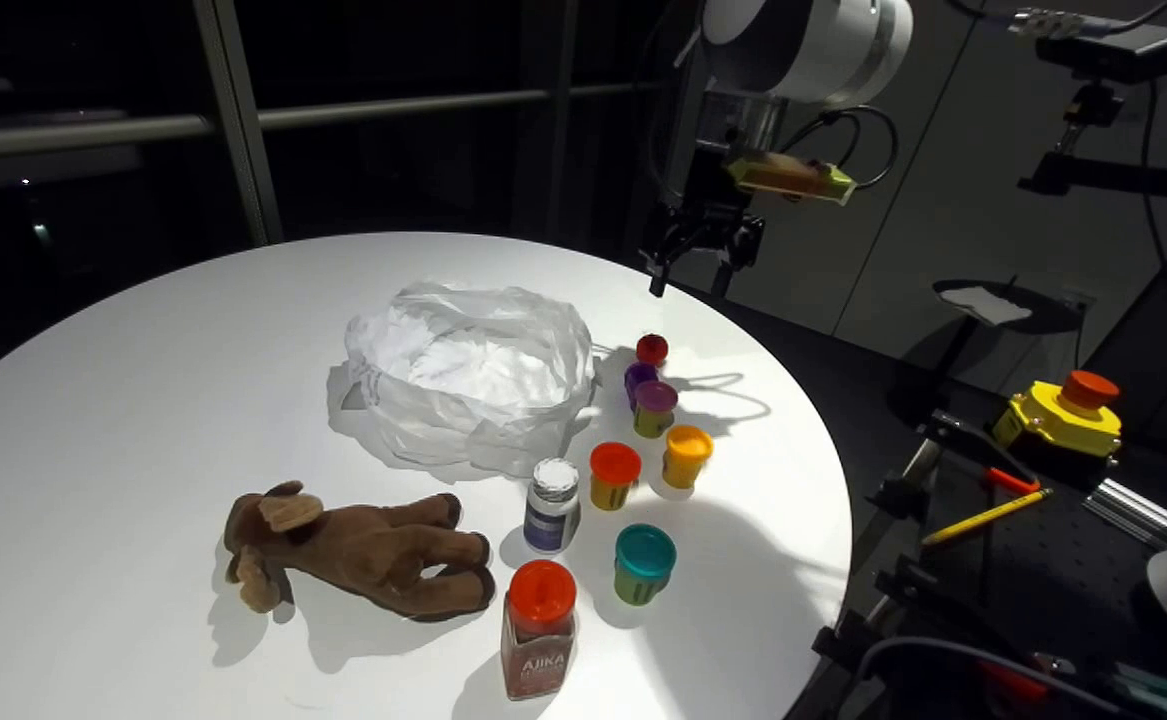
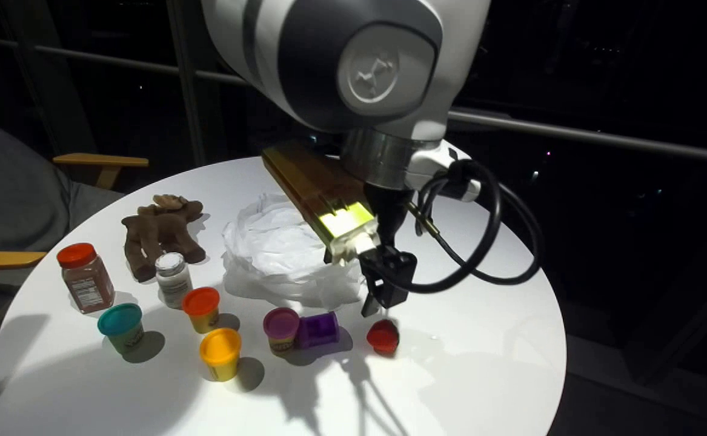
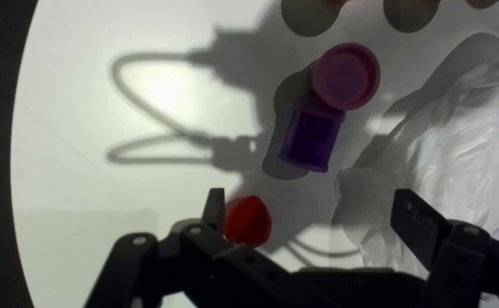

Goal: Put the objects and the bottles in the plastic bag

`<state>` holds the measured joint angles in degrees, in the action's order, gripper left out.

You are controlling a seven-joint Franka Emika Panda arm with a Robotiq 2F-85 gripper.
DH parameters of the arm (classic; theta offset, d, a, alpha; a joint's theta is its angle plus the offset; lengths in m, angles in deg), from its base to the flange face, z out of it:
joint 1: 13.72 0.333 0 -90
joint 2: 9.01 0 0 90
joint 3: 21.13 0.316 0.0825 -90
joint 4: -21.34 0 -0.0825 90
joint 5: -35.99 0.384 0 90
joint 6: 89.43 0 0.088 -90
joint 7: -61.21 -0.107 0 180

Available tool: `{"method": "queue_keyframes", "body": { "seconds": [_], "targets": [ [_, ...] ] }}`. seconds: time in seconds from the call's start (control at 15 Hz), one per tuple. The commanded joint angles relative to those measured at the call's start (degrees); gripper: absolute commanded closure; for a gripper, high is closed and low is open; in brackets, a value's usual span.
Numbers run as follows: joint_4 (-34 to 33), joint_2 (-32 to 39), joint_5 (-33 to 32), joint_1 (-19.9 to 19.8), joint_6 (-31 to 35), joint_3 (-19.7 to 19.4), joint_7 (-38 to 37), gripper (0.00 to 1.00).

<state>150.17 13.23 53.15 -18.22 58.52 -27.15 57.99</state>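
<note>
From left to right in an exterior view, a brown, floppy plush animal lies on the round white tabletop, its head to the left and its legs to the right. Farther back sits a translucent, whitish plastic bag, its wrinkled film spread wide and its mouth facing up. Toward the front stands a squarish clear jar with a red-orange lid and reddish-brown contents. Just behind it, near the bag, a white bottle with a white cap and a dark purplish label stands upright. Next comes a small yellow tub with a red-orange lid. Farther back, a purple plastic piece lies on its side. A green tub with a teal lid stands nearer the front. A small, rounded red piece lies at the back, and a yellow-green tub with a purple lid stands just beside the purple piece. An orange-lidded tub follows.

The black hand hangs above the tabletop, released, its fingers well apart; in the wrist view one partly covers the red piece. Above it is the white robot arm. Beyond the tabletop lies a yellow pencil, then a yellow box with a red button.
</note>
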Motion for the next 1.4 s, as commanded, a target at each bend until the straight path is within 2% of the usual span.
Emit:
{"method": "queue_keyframes", "body": {
  "seconds": [0.0, 0.27, 0.53, 1.33],
  "targets": [
    [-9.5, 10.1, -1.9, -1.8, 2.2, 0.1, -2.0, 0.0],
    [-17.2, 17.4, -1.9, -3.6, 0.1, 0.4, -2.8, 0.0],
    [-22.2, 21.9, -2.0, -4.5, -1.2, 0.2, -3.9, 0.0],
    [-27.7, 26.2, -1.2, -5.5, -9.3, 0.4, -6.9, 0.0]
  ]
}}
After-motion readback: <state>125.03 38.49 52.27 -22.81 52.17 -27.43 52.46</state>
